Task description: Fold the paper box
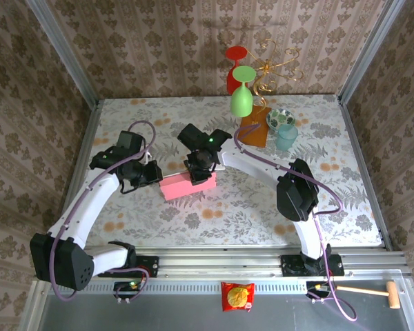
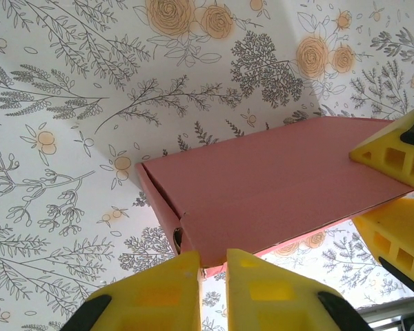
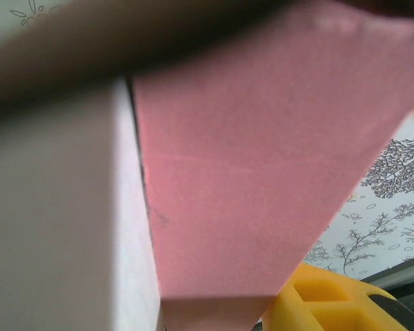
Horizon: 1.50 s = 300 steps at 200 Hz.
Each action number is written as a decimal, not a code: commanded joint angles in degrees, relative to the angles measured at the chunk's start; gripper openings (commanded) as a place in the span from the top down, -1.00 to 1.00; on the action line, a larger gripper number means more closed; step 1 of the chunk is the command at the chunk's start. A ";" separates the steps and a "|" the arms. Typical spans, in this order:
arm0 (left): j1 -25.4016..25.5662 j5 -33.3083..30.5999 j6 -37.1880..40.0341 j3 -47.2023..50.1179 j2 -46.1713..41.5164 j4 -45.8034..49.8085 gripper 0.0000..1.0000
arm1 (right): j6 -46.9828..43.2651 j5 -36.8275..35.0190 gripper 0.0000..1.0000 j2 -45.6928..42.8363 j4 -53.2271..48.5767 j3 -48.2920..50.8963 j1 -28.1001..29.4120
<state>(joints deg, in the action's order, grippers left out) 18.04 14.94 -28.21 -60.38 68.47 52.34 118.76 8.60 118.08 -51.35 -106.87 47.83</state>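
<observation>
I am watching the flower-printed table (image 1: pixel 331 200) from above, and it is taking up the middle of the top view. The left arm (image 1: pixel 90 200) is reaching in from the near left and the right arm (image 1: pixel 259 165) is bending in from the near right. Both are meeting at the middle of the table.

The paper box (image 1: pixel 183 186) is sitting there between them, a pink slab with its long side running left to right. My right wrist camera is pressing so close that pink card and a pale whitish face are blurring together.

The right gripper (image 1: pixel 201 171) is coming down on the box's right end. From the left wrist I am seeing its yellow fingers (image 2: pixel 393 155) bracketing that end, one on the top face and one beneath, so it is gripping the box. The left gripper (image 2: pixel 212 261) is sitting at the box's left end. Its fingers are standing almost together with just a slit between them, and the box's near edge is running into that slit. I cannot tell whether it is pinching the card.

Behind the box, a brown-orange booklet (image 1: pixel 252 131) is lying on the table near the far edge. A green glass (image 1: pixel 241 100) and a red glass (image 1: pixel 234 69) are showing near it, with a teal cup (image 1: pixel 286 136) just beside a patterned bowl (image 1: pixel 279 117).
</observation>
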 commanded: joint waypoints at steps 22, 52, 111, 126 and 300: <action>1.02 -4.78 2.80 1.30 1.49 4.78 0.74 | 1.58 -1.13 0.23 1.50 -0.82 0.79 -0.16; 1.47 -6.91 4.19 0.97 1.55 5.98 0.76 | 1.59 -1.13 0.23 1.54 -0.69 0.79 -0.12; 1.70 -6.36 4.22 -1.41 1.16 5.93 0.49 | 1.50 -1.02 0.24 1.49 -0.68 0.81 -0.18; 1.95 -5.25 3.32 -2.45 0.97 5.94 0.44 | 1.48 -1.00 0.24 1.45 -0.66 0.82 -0.19; 2.52 -1.38 -3.61 -3.65 -3.76 7.70 0.18 | 1.65 -0.87 0.24 1.54 0.19 1.05 -0.79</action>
<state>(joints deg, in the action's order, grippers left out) 20.18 12.80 -29.63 -62.02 66.54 57.34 118.91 8.62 118.26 -50.30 -106.74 47.48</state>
